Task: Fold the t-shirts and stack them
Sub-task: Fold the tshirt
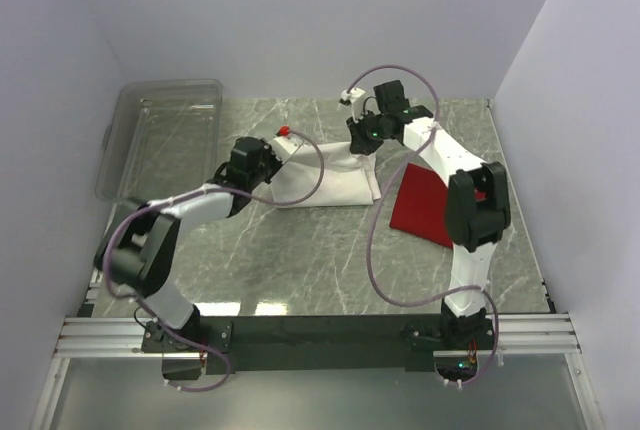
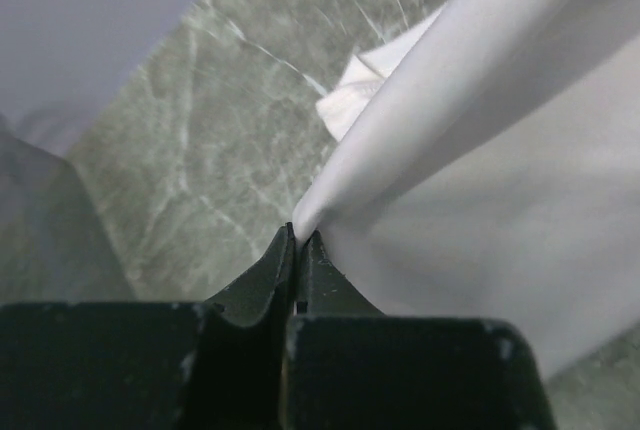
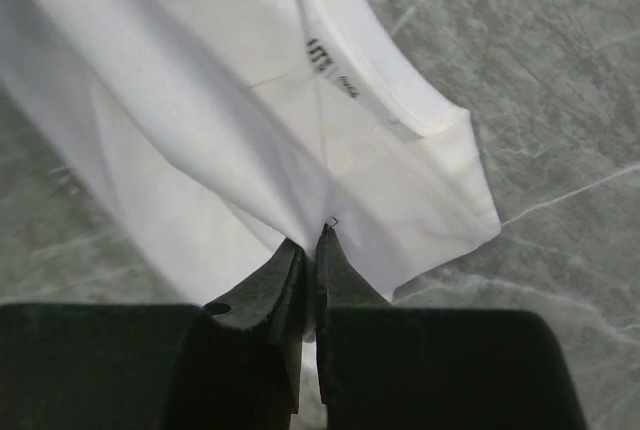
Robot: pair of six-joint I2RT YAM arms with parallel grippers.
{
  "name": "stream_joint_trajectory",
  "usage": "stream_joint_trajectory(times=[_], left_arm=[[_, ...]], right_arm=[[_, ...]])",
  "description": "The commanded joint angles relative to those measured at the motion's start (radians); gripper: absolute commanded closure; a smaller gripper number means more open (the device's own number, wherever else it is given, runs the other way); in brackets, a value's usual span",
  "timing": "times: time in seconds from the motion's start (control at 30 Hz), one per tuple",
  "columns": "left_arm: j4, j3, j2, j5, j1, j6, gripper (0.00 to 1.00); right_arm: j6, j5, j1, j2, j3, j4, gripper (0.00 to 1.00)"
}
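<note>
The white t-shirt (image 1: 325, 180) lies partly folded at mid-table. My left gripper (image 1: 265, 162) is shut on its left edge, and the cloth (image 2: 480, 150) rises taut from the pinched tips (image 2: 300, 233). At the shirt's far right end my right gripper (image 1: 366, 136) is shut on a fold near the collar (image 3: 350, 60), fabric drawn into the tips (image 3: 311, 237). The plain red t-shirt (image 1: 425, 206) lies flat on the table to the right, beside the right arm.
A clear plastic bin (image 1: 160, 135) stands at the back left, close to the left wall. White walls close in the marble table (image 1: 300, 260) on three sides. Cables loop over both arms.
</note>
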Motion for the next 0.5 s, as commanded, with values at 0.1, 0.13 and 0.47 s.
stream_joint_trajectory(times=[0.1, 0.13, 0.47], left_arm=[[0.111, -0.146, -0.267, 0.057, 0.006, 0.057, 0.99], [0.101, -0.169, -0.289, 0.071, 0.004, 0.060, 0.99], [0.006, -0.250, -0.456, 0.217, 0.003, 0.088, 0.99]], right_arm=[[-0.038, -0.155, 0.005, -0.205, -0.099, -0.045, 1.00], [-0.038, -0.163, 0.005, -0.221, -0.131, -0.046, 1.00], [-0.118, -0.278, 0.011, -0.403, -0.288, -0.138, 1.00]])
